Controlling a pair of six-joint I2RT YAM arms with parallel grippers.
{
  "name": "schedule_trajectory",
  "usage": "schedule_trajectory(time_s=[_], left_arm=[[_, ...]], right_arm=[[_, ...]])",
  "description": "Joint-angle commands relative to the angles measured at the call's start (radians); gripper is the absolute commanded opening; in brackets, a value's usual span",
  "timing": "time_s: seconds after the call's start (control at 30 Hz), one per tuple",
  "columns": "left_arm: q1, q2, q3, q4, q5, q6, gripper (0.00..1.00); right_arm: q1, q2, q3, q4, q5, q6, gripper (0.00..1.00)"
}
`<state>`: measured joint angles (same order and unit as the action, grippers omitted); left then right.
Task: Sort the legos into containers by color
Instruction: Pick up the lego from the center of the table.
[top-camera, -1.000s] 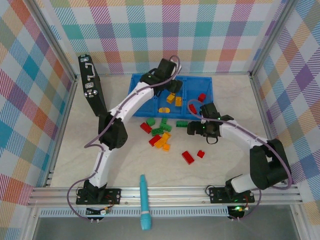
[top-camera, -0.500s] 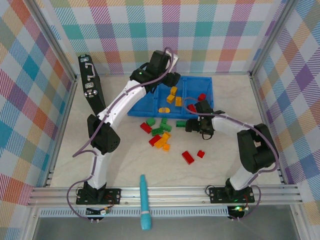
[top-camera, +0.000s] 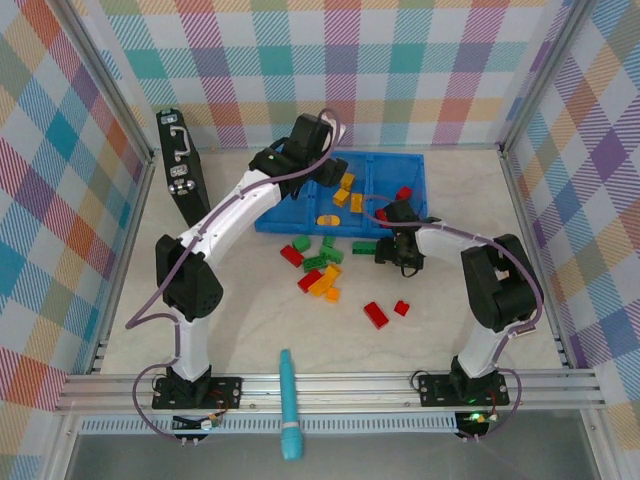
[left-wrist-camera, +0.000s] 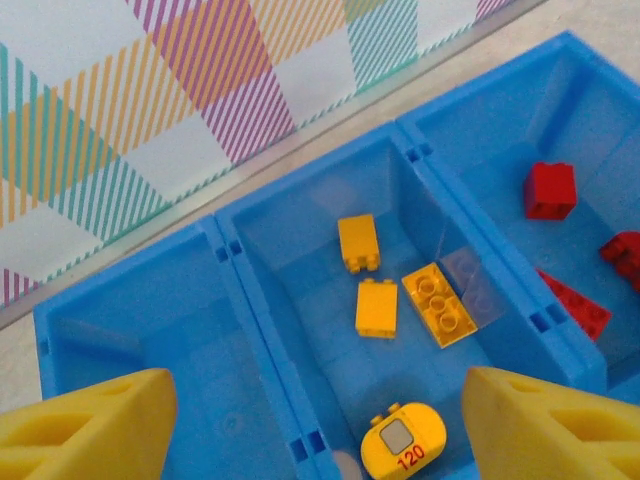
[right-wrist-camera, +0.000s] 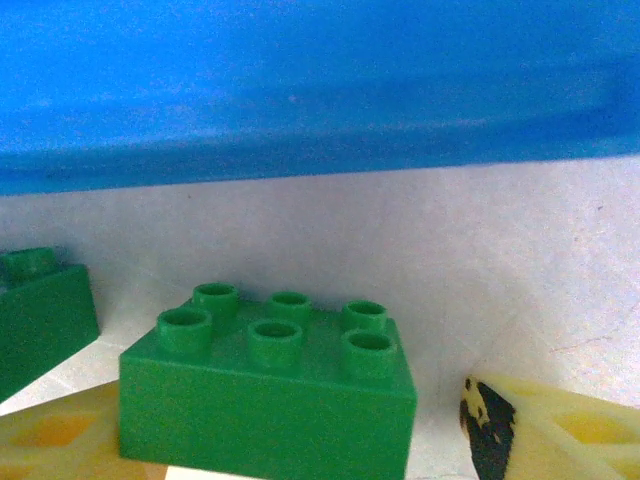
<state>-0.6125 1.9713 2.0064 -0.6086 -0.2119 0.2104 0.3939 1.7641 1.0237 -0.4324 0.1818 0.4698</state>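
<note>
Checkered walls (top-camera: 60, 200) fence the desk (top-camera: 250, 335) closely; bare room lies at lower left. Over the tray (top-camera: 415, 162), upper centre, the left pincer (left-wrist-camera: 318, 385) gapes empty, shifted left since earlier. Nearer than before, the right pincer (right-wrist-camera: 290, 405) stands open around a green brick (right-wrist-camera: 270, 385) beside the tray's wall. Loose legos (top-camera: 322, 268) lie mid-frame.

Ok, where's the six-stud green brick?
Right wrist view: the green brick sits on the table between the jaws of the right claw, just before the tray wall.
</note>
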Motion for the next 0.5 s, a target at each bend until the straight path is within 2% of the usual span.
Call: schedule_trajectory(time_s=[0.0, 0.47], left_arm=[[0.005, -0.048, -0.033, 0.015, -0.025, 0.005, 0.75], [0.011, -0.122, -0.152, -0.046, -0.048, 0.016, 0.76]], right_arm=[[-0.001, 0.061, 0.016, 0.087, -0.009, -0.005, 0.72], [-0.001, 0.074, 0.056, 0.077, 0.013, -0.061, 0.48]])
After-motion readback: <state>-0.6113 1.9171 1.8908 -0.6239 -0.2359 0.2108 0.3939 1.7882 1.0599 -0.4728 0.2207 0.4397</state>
